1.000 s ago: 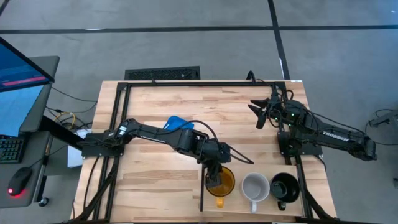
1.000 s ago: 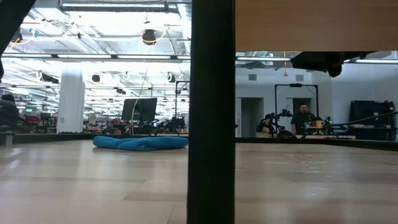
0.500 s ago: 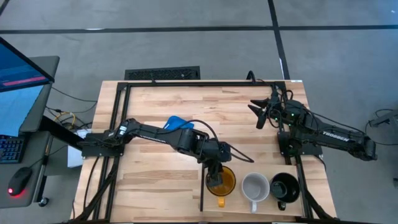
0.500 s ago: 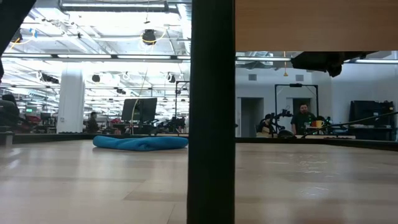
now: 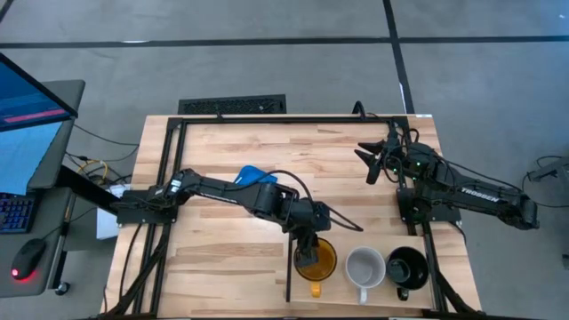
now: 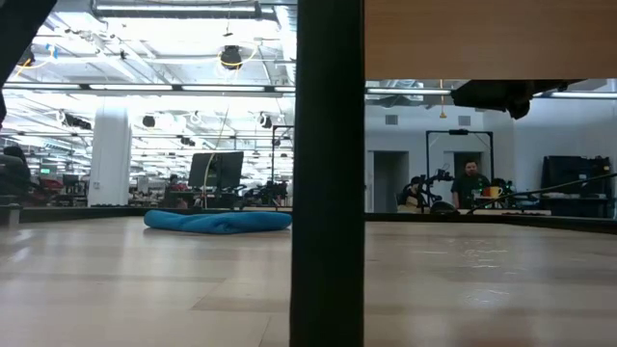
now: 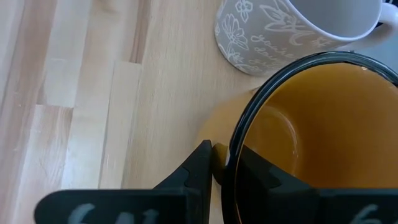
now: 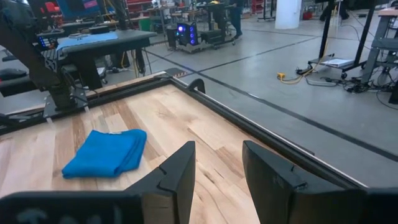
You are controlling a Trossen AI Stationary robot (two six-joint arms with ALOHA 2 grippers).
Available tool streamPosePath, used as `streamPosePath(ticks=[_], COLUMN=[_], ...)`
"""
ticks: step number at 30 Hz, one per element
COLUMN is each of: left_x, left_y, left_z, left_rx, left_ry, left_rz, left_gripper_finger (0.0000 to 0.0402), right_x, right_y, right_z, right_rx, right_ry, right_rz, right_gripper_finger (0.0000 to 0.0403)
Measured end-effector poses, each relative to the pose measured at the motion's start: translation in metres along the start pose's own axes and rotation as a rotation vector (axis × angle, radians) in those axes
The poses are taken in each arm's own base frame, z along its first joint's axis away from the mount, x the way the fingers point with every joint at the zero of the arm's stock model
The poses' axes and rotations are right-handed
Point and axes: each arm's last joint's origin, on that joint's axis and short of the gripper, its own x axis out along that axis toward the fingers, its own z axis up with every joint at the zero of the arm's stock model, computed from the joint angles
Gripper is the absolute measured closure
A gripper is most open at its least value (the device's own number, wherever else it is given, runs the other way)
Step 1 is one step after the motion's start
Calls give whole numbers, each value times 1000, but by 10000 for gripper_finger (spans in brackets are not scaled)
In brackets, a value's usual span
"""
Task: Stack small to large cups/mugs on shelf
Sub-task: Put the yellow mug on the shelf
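From above, we see three mugs in a row at the desk's near edge, right of the black divider (image 5: 288, 286): the amber mug (image 5: 316, 260), the grey mug (image 5: 364, 268) and the black mug (image 5: 407, 267). The left gripper (image 5: 308, 259) sits over the amber mug's rim. The right gripper (image 5: 374, 160) waits well apart near the far right corner, its jaws standing open and empty. A blue cloth (image 5: 254, 176) lies mid-desk. We judge the amber mug is being set down or released; to do it well, we should see it flat on the wood (image 5: 231, 258), beside the grey mug without knocking it, before the jaws part and lift straight up.

At desk height, a black post (image 6: 329, 173) blocks the middle and no mug shows; only the cloth (image 6: 218, 221) lies far back.

Through the left wrist, the jaws are nearly closed, pinching the amber mug's (image 7: 323, 124) wall, one finger (image 7: 193, 168) outside. The grey mug (image 7: 280, 31) stands just beside; whether they touch we cannot tell. The amber mug's handle is cut off.

Through the right wrist, the cloth lies left of the open fingers (image 8: 180, 168); no mug shows.
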Motion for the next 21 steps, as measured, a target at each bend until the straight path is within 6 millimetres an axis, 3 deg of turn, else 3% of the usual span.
streamPosePath(ticks=[21], left_x=[0], left_y=[0], left_z=[1], left_rx=[-10], left_ry=[-10], left_rz=[-5], left_gripper_finger=[331], right_x=[0], right_y=[0], right_z=[0], right_rx=[0], right_ry=[0], right_rz=[0], right_gripper_finger=[248])
